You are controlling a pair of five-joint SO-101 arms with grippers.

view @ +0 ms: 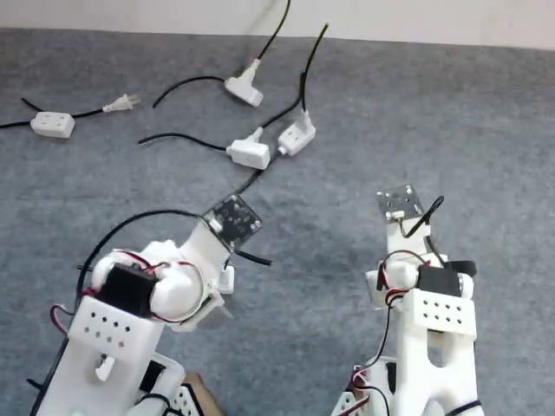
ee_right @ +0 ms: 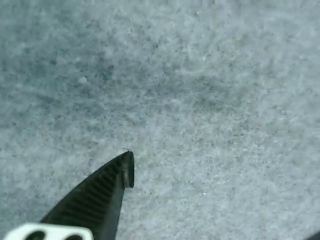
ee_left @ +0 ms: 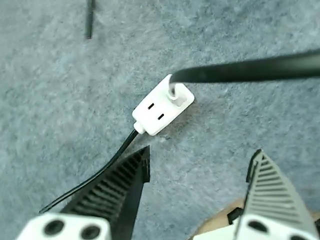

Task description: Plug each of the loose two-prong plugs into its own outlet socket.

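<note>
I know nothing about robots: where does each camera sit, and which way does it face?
High view: fixed above, off the arms, looking down on the grey carpeted table; the white left arm and right arm show.
Left wrist view: on the left arm's wrist, looking past the open left gripper at a white two-slot socket block on a black cord.
Right wrist view: on the right arm's wrist, facing grey carpet past the right gripper.
Shared: the high view probably shows that socket block too.

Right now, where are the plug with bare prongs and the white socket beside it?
plug with bare prongs [view: 121, 105]: high view, on its white body.
white socket [view: 52, 126]: high view, middle of its top face.
</note>
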